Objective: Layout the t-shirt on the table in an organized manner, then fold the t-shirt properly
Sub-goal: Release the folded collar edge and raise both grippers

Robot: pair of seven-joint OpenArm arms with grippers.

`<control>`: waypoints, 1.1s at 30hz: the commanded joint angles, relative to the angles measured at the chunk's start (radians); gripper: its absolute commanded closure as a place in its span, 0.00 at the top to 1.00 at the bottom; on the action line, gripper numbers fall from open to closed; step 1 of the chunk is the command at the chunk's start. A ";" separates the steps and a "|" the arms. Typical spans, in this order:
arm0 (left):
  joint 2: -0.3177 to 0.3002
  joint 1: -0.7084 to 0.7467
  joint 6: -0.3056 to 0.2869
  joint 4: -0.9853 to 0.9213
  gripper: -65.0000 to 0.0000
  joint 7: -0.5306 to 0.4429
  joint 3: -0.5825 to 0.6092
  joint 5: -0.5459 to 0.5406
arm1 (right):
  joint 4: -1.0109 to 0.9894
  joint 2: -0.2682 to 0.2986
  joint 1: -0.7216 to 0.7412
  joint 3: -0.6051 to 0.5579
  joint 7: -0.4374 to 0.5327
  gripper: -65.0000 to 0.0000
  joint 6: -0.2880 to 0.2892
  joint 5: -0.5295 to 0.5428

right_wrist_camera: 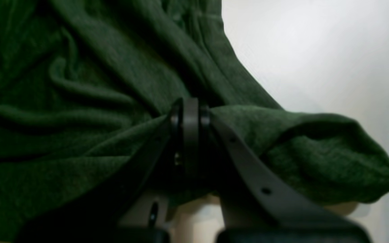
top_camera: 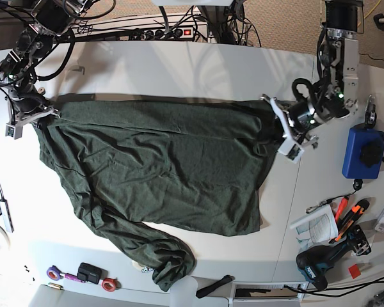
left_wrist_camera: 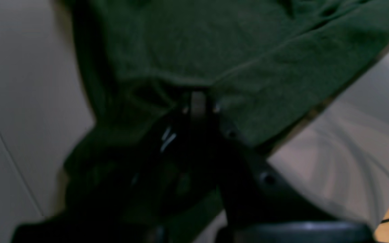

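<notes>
White table (top_camera: 179, 64) fills the base view, and on it the green t-shirt (top_camera: 160, 173) lies spread but wrinkled, one long sleeve bunched near the front edge, with a blue pouch (top_camera: 361, 152) and some tools well apart at the side. Both the left gripper (left_wrist_camera: 198, 101) and the right gripper (right_wrist_camera: 190, 113) are closed on the shirt's cloth, each pinching one far corner. I judge the laying-out step is in hand; the next move calls for pulling the corners apart evenly, to flatten the cloth without dragging it off the table.

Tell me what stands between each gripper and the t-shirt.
Nothing visible does. The left gripper and right gripper are each shut on the t-shirt, pinching opposite ends of its top edge above the table.
</notes>
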 commanded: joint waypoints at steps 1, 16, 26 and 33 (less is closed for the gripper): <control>-0.010 -0.018 -0.006 0.031 0.00 -0.031 0.012 0.004 | 0.015 0.020 0.009 0.003 0.029 0.00 -0.001 0.012; -0.013 -0.006 0.177 0.005 0.00 0.043 0.182 0.308 | -0.179 0.018 0.012 0.003 0.116 0.00 -0.003 0.003; -0.019 0.108 0.211 0.006 0.00 0.029 0.182 0.307 | -0.273 0.024 -0.010 0.003 0.079 0.00 0.001 0.013; -0.019 0.166 0.211 0.030 0.00 0.031 0.181 0.307 | -0.273 0.026 -0.081 0.003 0.072 0.00 0.026 0.040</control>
